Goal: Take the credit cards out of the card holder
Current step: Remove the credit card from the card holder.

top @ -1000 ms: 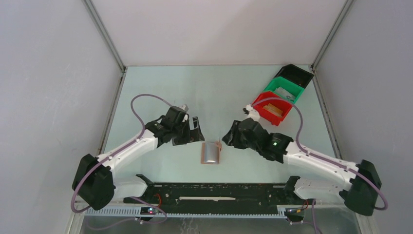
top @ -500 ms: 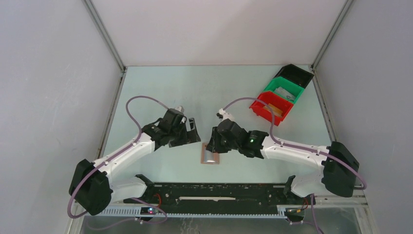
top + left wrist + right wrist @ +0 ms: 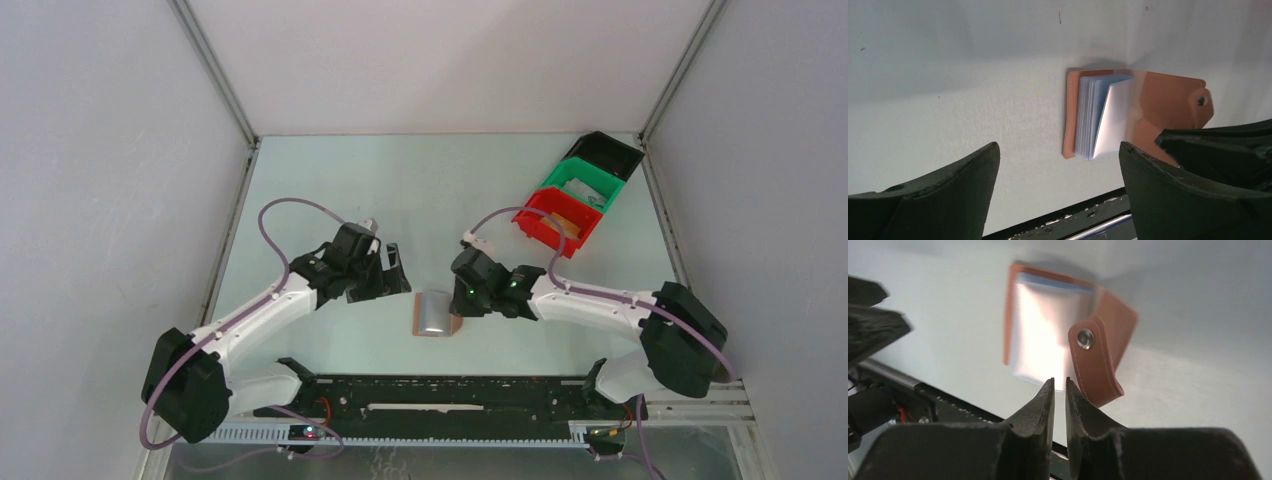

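While the left gripper keeps its place just left of the card holder in the overhead view, the right gripper has lowered from close by and now sits at the holder's right edge; the holder itself lies where it lay, on the table between the two arms; the coloured bins stand well apart at the far right.

From the left wrist, the holder is partly open, its flap still raised, with the credit cards fanned as a pale stack on one half and the top one lifting a little; the left fingers stand wide apart, much as they did a moment ago, and grip nothing.

From the right wrist, the jaws have drawn in from a plainly wider gap to a thin slit; their tips sit at the near edge of the top pale card, just beside the strap tab, which curls upward; whether the card's edge is actually caught in that slit I cannot tell.

To my eye this is the holder's flap being opened; cards remain in the holder, so the task is not finished; the open left gripper looks placed to steady the leather if the holder drags along.
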`<state>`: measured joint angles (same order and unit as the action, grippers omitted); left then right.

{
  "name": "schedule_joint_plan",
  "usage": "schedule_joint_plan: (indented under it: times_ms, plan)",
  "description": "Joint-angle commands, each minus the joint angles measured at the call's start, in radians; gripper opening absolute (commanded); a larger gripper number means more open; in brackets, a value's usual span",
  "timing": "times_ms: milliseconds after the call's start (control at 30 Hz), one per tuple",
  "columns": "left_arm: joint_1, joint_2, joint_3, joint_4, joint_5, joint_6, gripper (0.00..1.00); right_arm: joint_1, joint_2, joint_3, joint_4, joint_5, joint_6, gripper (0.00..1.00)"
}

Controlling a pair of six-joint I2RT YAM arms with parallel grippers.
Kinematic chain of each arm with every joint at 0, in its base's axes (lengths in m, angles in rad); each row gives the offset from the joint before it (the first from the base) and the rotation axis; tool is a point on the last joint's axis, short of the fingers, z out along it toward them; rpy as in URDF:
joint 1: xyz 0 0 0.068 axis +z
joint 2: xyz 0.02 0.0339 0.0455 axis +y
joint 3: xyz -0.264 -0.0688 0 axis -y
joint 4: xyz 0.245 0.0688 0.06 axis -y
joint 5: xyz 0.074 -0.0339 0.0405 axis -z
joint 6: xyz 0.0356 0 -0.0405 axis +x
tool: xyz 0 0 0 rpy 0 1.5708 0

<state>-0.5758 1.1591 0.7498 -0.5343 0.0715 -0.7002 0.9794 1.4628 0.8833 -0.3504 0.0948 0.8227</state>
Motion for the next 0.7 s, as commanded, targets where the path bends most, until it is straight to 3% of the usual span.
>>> schedule_joint_plan:
  times_ms: [0,267,433,667]
  plan:
    - [-0.008,0.006,-0.005,0.017,0.019,0.038,0.93,-0.056,-0.085,-0.067,-0.058,0.064,0.028,0.21]
    - [-0.037,0.071,0.007,0.046,0.072,0.026,0.91,-0.143,-0.078,-0.273,0.087,0.009,0.067,0.20]
    - [-0.068,0.075,-0.009,0.143,0.151,-0.011,0.85,-0.159,-0.040,-0.300,0.121,0.005,0.073,0.19]
    - [-0.112,0.126,0.013,0.249,0.248,-0.056,0.85,-0.180,-0.006,-0.322,0.178,-0.045,0.084,0.18]
